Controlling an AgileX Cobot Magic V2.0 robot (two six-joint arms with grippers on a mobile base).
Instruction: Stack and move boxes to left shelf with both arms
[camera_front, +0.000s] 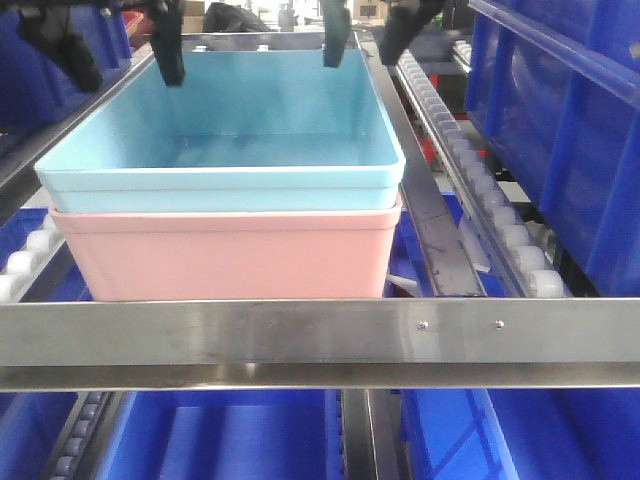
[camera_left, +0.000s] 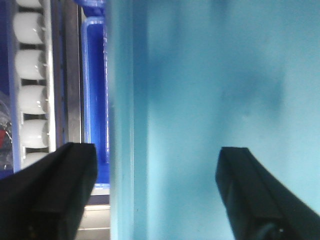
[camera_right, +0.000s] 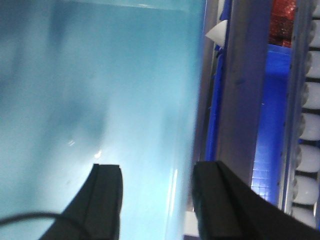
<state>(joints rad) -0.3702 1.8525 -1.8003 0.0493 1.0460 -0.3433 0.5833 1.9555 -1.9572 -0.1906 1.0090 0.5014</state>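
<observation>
Here, blue box (camera_front: 230, 110) rim between open left tool (camera_left: 155, 195) fingers.

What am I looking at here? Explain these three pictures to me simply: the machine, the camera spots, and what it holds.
This is a two-armed robot. The front camera shows a light sky-blue plastic bin nested in a salmon-pink plastic bin, resting on a brushed-steel rack with white rollers along its sides. Larger dark blue bins stand around. The other two pictures come from cameras on each wrist, looking past the dark fingers. The left tool and right tool each straddle a wall of the light blue bin, one finger inside, one outside. Both look open, so nothing is gripped.
</observation>
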